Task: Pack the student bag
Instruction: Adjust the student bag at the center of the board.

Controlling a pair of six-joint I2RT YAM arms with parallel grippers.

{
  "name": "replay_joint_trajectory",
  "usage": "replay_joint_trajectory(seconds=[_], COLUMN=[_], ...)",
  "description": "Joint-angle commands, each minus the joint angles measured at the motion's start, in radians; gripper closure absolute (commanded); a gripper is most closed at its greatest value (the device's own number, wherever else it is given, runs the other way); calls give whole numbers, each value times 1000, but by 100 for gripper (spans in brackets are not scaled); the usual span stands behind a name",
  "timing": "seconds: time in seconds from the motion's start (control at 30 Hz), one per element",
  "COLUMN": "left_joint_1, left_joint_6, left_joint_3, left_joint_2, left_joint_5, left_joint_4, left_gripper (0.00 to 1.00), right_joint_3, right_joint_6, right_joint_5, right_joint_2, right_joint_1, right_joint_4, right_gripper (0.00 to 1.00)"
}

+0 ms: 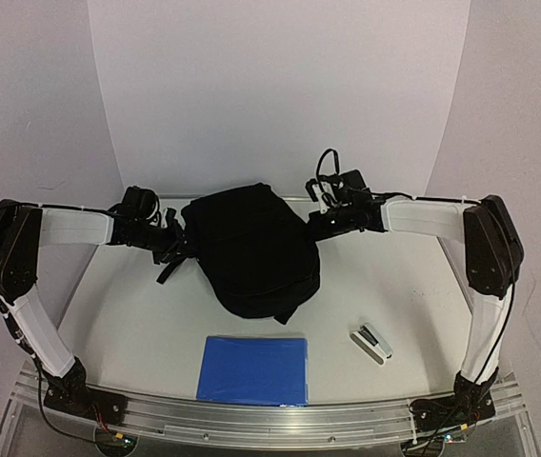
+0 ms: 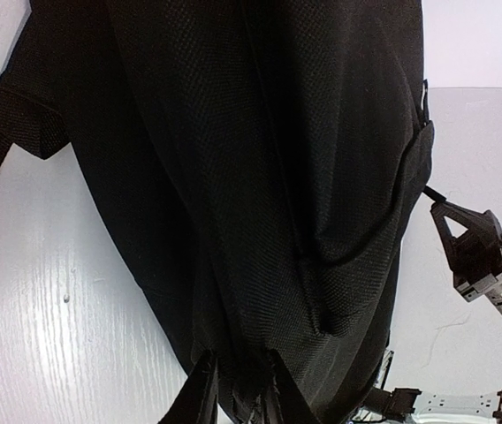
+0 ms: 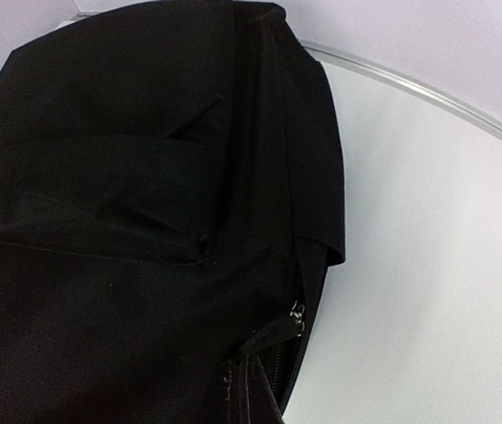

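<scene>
White table, black student bag, blue folder

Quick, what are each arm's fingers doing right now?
Left gripper: fingers closed, pinching the student bag fabric.
Right gripper: against the bag's other side; fingers closed.
</scene>
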Motion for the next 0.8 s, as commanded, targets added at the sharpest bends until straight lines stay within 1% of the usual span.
replay_joint_trajectory(seconds=[0.0, 0.33, 0.6, 0.77], left_joint_1=[-1, -1, -2, -2], left_joint_6=[5, 5, 11, 18], left_joint_3=[0, 2, -2, -1], left_joint_2=[-54, -63, -79, -83], left_joint_5=[-22, -28, -39, -39], left_joint_4=[4, -3, -17, -19], left_gripper=[83, 84, 84, 83], right_joint_3=[-65, -215, -273, -328], right_joint_6=[32, 51, 70, 96], right_joint_5=[-104, -163, -175, -236], right_joint_2=[-69, -151, -193, -214], right_joint_1=[3, 2, 2, 3], right_joint_4=[80, 128, 138, 147], right_gripper=[100, 100, 100, 100])
